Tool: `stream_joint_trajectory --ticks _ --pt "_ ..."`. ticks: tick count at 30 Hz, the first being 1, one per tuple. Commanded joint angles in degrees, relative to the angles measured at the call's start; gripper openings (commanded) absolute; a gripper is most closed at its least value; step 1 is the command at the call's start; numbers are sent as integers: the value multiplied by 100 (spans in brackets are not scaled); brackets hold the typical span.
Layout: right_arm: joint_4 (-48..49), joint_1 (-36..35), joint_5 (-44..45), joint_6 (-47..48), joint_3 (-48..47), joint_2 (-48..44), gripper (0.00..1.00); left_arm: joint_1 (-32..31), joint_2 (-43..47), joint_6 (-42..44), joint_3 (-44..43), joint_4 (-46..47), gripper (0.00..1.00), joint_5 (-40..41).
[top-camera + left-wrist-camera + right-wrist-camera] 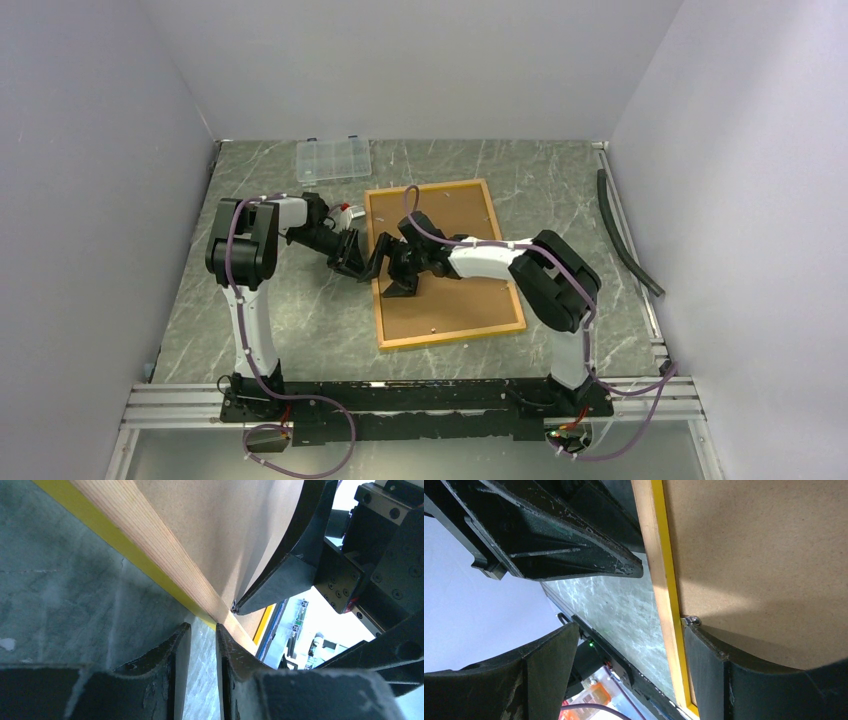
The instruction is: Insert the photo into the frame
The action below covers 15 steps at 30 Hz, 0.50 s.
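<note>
Frame [455,335] lies flat, back side up, mid-table [300,320], long side running away from the arm bases. Brown backing board [470,270] sits inside it; yellow border shows only along the outer edge [115,537].

Both grippers are at the frame's left rail, close together.

Right gripper [400,280]: jaws wide, straddling the rail [659,555]. One finger [744,680] rests on the backing board [764,555], its tip at a small metal tab [691,620]; the other finger [549,670] hangs off the frame over the table. Nothing gripped.

Left gripper [362,258]: jaws narrow, slim gap with only table visible through it [203,627]. Tip of one finger [225,640] meets the rail's outer edge; can't tell whether it presses on it.

Further out: clear plastic compartment box [332,158] at the far edge, just beyond the frame's far-left corner. Black hose [625,235] lies along the right wall.
</note>
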<state>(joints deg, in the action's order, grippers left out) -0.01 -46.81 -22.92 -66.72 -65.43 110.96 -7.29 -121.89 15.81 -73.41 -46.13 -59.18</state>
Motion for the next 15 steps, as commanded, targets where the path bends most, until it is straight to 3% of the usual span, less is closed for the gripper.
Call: stream_joint_trajectory --ticks 1,9,15 --pt "27 1 -119 3 -346 132 81 -47 200 168 17 -54 30 -198" --pt "-143 250 -136 398 -337 -417 85 -54 284 299 -34 -262 30 -191" --pt "-635 1630 302 1176 99 -1528 94 -53 402 425 106 -315 30 -172"
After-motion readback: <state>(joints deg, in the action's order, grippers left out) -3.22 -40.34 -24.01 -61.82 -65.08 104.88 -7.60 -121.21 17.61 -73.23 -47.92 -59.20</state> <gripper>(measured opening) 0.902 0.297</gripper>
